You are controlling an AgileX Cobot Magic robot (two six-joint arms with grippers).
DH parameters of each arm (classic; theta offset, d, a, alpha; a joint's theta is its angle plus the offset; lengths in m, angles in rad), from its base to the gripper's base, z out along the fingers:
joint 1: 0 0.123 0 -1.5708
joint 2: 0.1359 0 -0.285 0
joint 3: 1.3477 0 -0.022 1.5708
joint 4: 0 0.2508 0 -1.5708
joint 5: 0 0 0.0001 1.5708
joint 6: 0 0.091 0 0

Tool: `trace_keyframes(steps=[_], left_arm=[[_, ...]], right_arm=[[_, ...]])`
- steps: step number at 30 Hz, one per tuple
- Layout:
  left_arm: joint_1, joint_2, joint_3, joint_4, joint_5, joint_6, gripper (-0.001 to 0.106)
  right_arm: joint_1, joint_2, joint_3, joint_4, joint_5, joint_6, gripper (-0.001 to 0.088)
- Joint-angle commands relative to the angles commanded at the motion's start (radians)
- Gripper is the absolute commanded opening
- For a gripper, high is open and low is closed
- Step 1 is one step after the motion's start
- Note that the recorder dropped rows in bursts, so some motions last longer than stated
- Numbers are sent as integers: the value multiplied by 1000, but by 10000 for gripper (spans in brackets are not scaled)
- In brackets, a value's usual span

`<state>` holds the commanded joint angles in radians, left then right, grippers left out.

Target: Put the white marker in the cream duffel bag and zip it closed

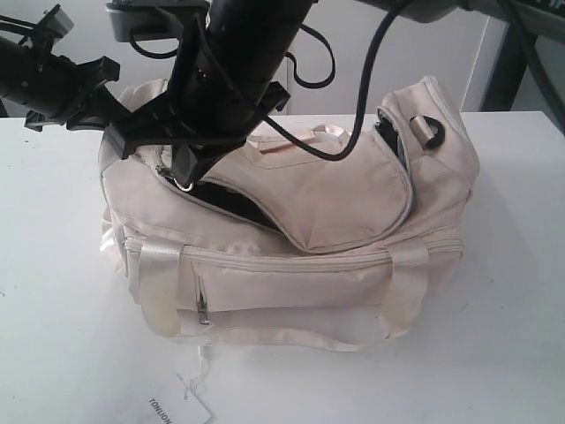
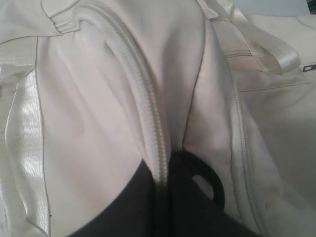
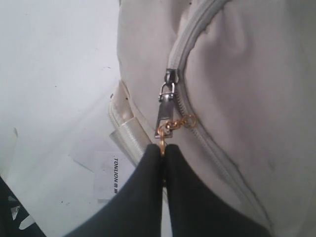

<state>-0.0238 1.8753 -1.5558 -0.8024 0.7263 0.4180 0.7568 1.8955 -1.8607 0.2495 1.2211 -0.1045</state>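
Right fingers [image 3: 143,197]: pinched tight on gold chain charm [image 3: 177,122] of silver zip slider [image 3: 165,103]. Left fingers [image 2: 123,212]: clamped on zip seam of large soft cream fabric duffel bag [image 1: 335,203], bracing it. Slim white marker: not visible, presumably inside. Step in hand: zipping; flap mostly open. Next: steady pull along track, seam held taut.

Upright cream duffel bag [image 1: 309,283] (zip partly open)
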Motion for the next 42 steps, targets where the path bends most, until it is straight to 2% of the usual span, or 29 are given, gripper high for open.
trace_keyframes(steps=[4,10,20,23,28,31,35,42], left_arm=[[0,0,0,11,0,2,0],[0,0,0,54,28,4,0],[0,0,0,56,59,4,3],[0,-2,0,56,59,4,101],[0,-2,0,56,96,4,359],[0,-8,0,56,114,4,461],[0,-38,0,67,120,4,527],[0,-103,0,167,178,-43,534]], right_arm=[[0,0,42,0,0,0,0],[-2,0,48,-4,-18,5,0],[-60,-1,48,27,-129,73,0],[-60,-1,48,29,-130,75,0],[-60,-1,48,33,-131,75,0],[-60,-1,48,33,-131,75,0],[-60,-1,48,33,-131,75,0],[-60,-1,48,33,-131,75,0]])
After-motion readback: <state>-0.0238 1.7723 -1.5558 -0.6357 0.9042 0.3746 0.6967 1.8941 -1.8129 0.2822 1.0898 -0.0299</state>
